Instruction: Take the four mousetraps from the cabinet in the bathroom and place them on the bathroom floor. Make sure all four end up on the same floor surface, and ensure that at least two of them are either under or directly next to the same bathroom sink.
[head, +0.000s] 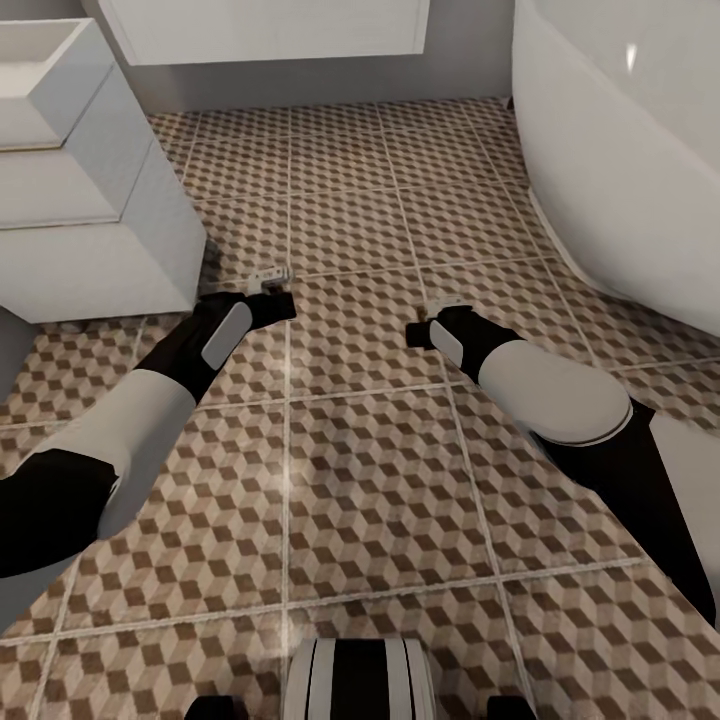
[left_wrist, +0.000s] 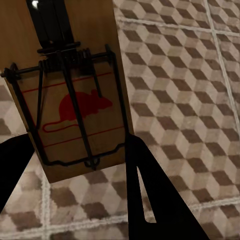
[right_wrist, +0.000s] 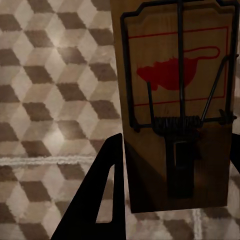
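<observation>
Cube-pattern bathroom floor (head: 380, 480) throughout; white drawer unit (head: 90, 200) upper left, bathtub (head: 620, 170) upper right. Left gripper (left_wrist: 80, 165) grips mousetrap (left_wrist: 75, 110); right gripper (right_wrist: 175, 165) grips second mousetrap (right_wrist: 175, 95).

- Tan wooden mousetrap with red mouse print (left_wrist: 75, 110), left wrist view: upper end cut off by frame edge.
- Second tan wooden mousetrap (right_wrist: 177, 110), right wrist view: top cut off.
- Head view: both traps too small to make out, mostly hidden by black end effectors.
- White oval bathtub (head: 620, 170): cropped at frame edge.
</observation>
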